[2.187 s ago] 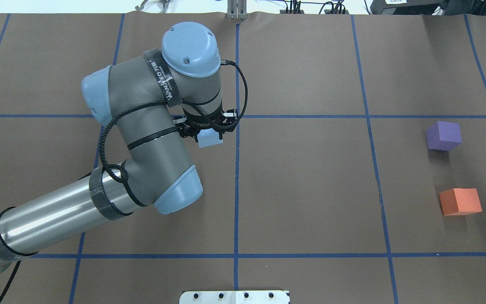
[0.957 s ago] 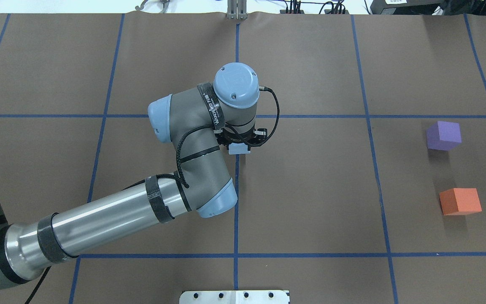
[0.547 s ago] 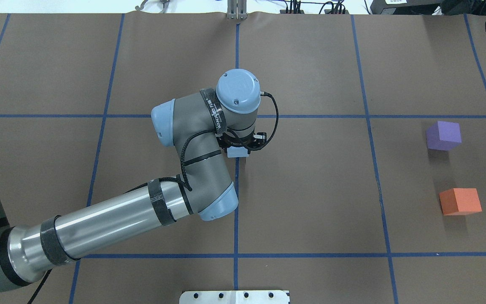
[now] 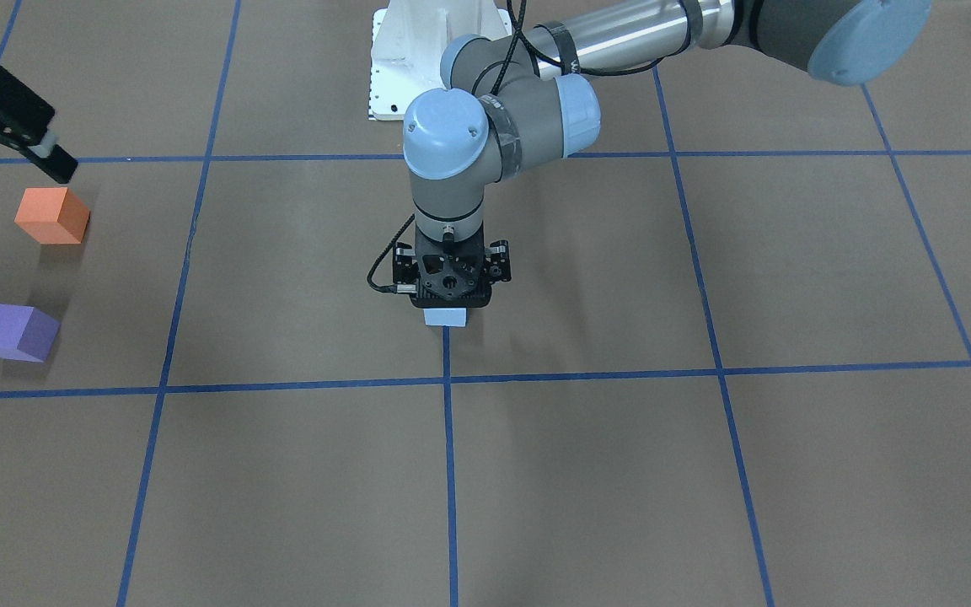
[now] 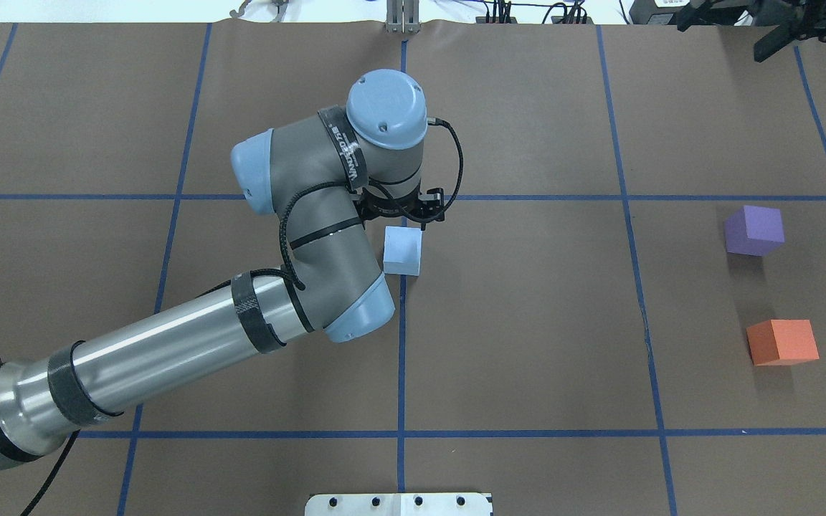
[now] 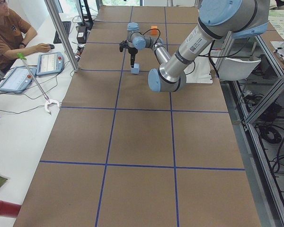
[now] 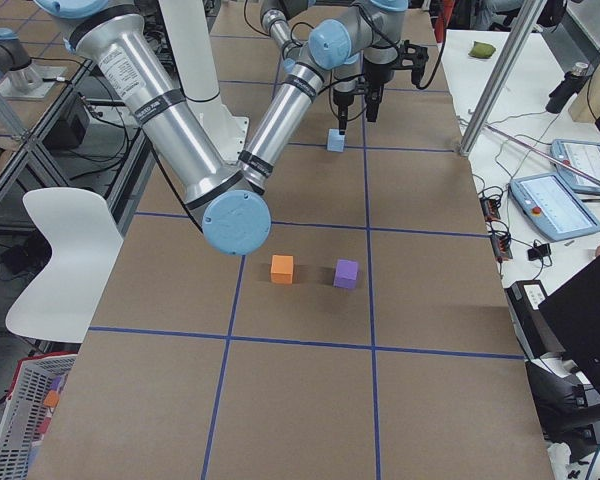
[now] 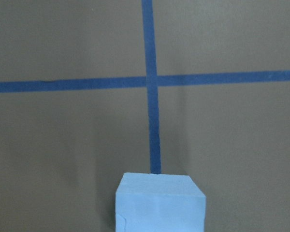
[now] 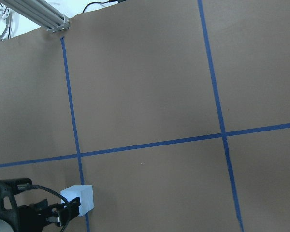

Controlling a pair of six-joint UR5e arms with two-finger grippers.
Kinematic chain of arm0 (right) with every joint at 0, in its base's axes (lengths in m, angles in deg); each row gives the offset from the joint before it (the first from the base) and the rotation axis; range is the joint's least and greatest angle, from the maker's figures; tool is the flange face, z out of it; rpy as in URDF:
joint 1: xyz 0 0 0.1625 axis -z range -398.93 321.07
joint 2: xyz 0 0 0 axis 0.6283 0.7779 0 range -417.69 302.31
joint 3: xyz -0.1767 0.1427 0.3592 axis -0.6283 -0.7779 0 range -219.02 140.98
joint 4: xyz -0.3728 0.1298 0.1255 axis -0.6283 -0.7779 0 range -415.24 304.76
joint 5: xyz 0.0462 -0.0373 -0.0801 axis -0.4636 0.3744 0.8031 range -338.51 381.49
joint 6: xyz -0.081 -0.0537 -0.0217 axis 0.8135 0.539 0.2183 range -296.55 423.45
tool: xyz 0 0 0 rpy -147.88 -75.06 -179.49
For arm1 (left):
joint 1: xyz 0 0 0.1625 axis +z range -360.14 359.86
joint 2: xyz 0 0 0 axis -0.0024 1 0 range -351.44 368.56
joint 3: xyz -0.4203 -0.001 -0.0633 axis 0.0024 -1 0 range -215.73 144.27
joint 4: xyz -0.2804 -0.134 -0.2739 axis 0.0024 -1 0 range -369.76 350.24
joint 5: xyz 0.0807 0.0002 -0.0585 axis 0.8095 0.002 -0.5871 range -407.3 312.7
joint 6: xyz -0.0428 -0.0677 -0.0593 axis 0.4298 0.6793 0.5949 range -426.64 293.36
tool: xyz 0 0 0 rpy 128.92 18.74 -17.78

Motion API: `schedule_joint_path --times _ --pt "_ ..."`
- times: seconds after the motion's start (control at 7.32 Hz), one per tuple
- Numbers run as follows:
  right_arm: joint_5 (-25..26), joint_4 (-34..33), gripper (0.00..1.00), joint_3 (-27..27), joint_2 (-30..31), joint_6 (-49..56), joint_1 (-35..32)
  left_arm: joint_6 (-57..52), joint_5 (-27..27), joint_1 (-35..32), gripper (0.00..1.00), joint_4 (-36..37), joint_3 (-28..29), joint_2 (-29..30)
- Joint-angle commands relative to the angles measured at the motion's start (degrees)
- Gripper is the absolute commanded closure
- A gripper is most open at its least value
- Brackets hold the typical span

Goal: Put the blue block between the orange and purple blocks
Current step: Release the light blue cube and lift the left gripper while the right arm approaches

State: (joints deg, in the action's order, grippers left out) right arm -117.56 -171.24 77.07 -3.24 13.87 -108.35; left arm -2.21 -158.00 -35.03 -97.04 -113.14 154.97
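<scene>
blue block (image 5: 402,251) sitting free at surface (image 5: 528,322) centre, left gripper (image 4: 450,291) fingers spread above. Right gripper (image 5: 720,39), fingers spread, hovering at 1 o'clock: should be gripping flat faces squarely, lowering midway between purple block (image 5: 754,229), orange block (image 5: 782,342).

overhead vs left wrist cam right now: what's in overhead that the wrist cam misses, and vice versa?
Only overhead: the purple block and orange block at the table's right side, with bare table between them, plus the left gripper far from both, near the table's middle.
Only left wrist: no extra object, just a close-up of the blue block with the tape line running on beyond it.
Both: the blue block sitting on the table at the centre tape line, just short of the tape crossing.
</scene>
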Motion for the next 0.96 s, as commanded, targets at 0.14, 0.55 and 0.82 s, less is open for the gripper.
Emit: schedule_joint_path --times 0.14,0.55,0.82 --pt "7.1 0.2 0.00 -1.0 -5.6 -8.0 11.1 -12.0 -6.6 -9.4 0.00 11.9 -12.5 -5.6" --pt "14.0 6.1 0.00 -8.3 -10.1 -14.4 19.9 -32.2 -16.1 -25.5 0.00 12.4 -20.1 -20.7" --pt "22.7 13.0 0.00 -23.5 -19.9 -22.9 28.9 -44.2 -16.2 -32.7 0.00 12.4 -19.6 -26.1"
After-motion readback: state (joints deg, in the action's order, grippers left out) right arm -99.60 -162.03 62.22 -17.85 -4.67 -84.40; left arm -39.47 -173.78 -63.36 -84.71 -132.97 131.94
